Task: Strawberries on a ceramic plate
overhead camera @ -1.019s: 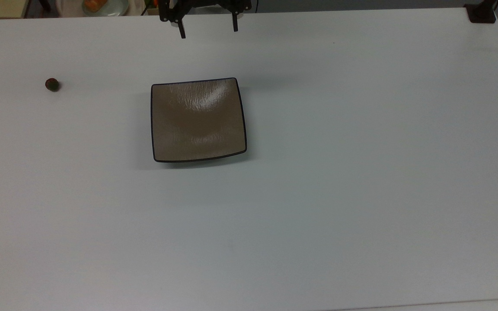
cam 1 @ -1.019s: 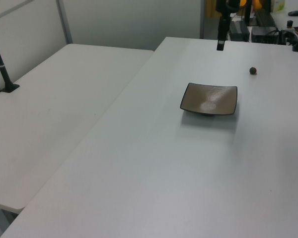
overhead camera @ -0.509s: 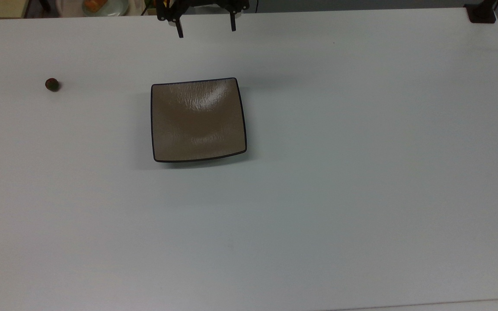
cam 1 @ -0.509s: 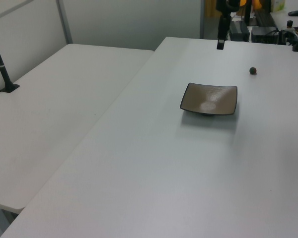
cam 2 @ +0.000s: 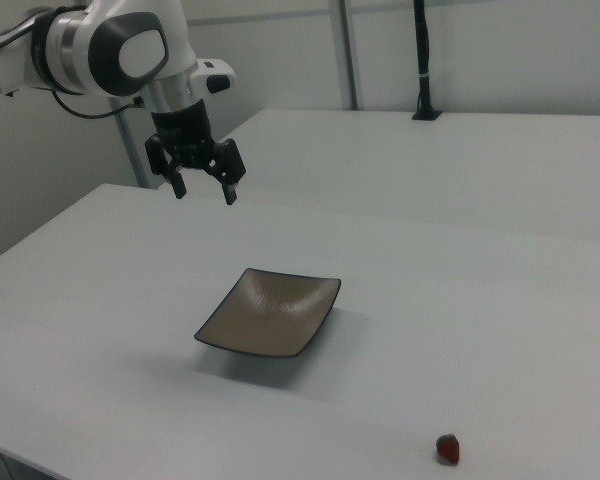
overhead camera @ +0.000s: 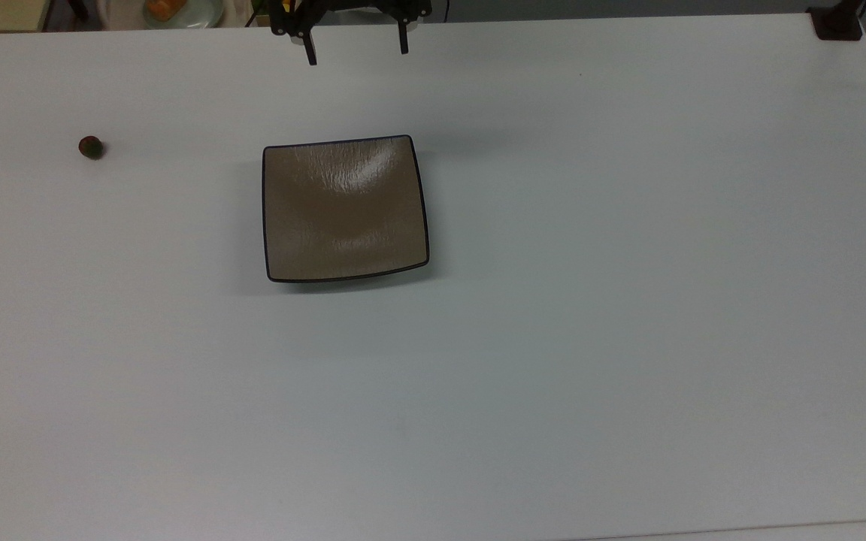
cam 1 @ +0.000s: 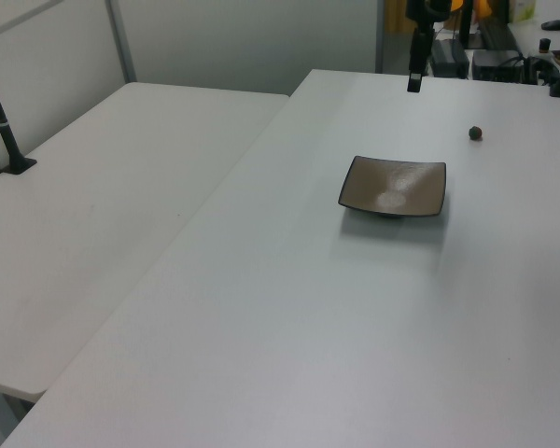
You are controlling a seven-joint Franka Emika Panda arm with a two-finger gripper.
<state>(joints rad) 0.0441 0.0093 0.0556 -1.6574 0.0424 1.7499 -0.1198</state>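
Your hand (overhead camera: 358, 54) hangs in the air above the table's (overhead camera: 628, 300) far edge in the top view, fingers spread wide, nothing between them. In the right view the hand (cam 2: 204, 190) sits up and back of the plate (cam 2: 270, 312). Plate (overhead camera: 344, 208) lies flat on the table, bare. Strawberry (overhead camera: 90, 146) rests on the table well apart from the plate, toward the top view's left. In the left view the strawberry (cam 1: 475, 133) lies beyond the plate (cam 1: 394, 188), to its right.
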